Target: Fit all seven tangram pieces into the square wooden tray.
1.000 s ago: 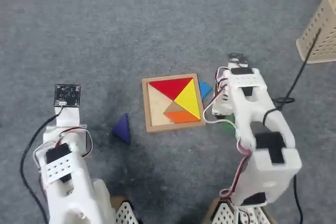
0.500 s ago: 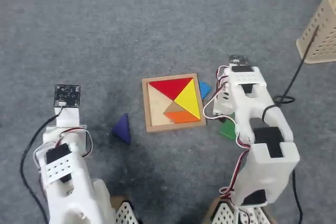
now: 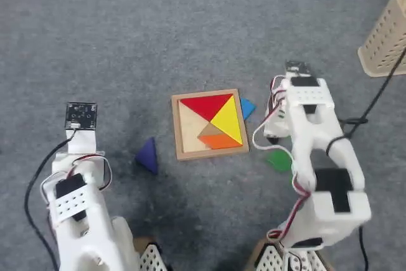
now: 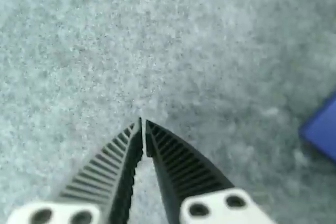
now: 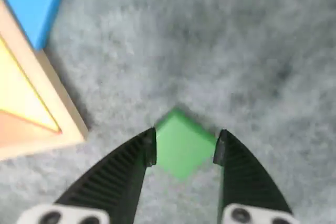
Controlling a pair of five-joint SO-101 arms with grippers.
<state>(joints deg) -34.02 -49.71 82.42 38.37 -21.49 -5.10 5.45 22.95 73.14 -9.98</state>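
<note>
The grey tabletop (image 3: pixel 127 49) is carrying the tray (image 3: pixel 176 128) near its middle. The right gripper (image 5: pixel 184 146) is straddling the green square (image 5: pixel 181 158) beside it, jaws apart; the left gripper (image 4: pixel 143 125) is hovering pinched together.

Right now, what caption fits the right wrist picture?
Right gripper open astride the green piece on the carpet, near the wooden tray.

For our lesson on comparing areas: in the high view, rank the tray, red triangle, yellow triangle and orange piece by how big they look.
1. tray
2. red triangle and yellow triangle: they look alike, so tied
3. orange piece
</note>
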